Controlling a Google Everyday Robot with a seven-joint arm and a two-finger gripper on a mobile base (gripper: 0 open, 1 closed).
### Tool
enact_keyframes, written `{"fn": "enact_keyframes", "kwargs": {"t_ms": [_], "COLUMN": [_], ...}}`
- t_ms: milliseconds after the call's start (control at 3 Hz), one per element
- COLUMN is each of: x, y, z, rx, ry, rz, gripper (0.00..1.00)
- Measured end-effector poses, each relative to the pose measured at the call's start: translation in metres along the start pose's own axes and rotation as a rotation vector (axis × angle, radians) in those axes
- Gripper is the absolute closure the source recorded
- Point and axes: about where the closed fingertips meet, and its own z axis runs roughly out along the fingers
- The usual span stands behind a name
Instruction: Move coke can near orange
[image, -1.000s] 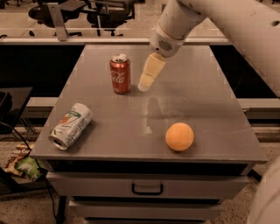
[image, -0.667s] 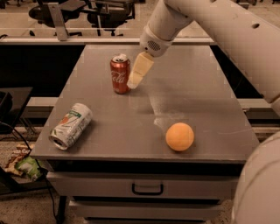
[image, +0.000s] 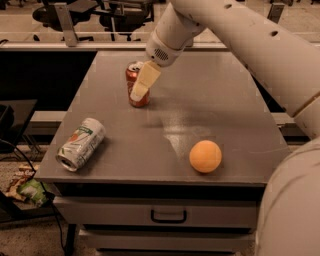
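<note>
The end effector (image: 141, 84) is right at the coke can (image: 140, 102), hanging off the white arm (image: 240, 35) that sweeps in from the right, its pale tip lying across the can's front face. The can stands upright, long axis vertical, toward the back left of the table (image: 210, 100). The orange (image: 205, 156) sits well apart from it, toward the front right, nearer the camera. So here's the line that matters: from the can, the orange lies diagonally forward and to the right, grey tabletop running between them. Is the end effector spread wide around the can or clamped on it? Cannot tell; it covers the can's middle, and the far side is hidden. Only the silver top and red base show clearly. A silver-and-green can (image: 81, 144) lies on its side at the front left, off that diagonal. The arm's upper reach is cut off by the frame.
</note>
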Motion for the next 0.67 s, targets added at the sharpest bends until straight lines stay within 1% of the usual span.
{"fn": "enact_keyframes", "kwargs": {"t_ms": [333,667], "x": [-0.0118,-0.0212], "y": [0.0042,0.0088], "z": [0.0109,0.0176], "rx": [-0.017,-0.038], "ry": [-0.013,-0.021], "rz": [-0.015,-0.03], "gripper": [0.0,0.16]}}
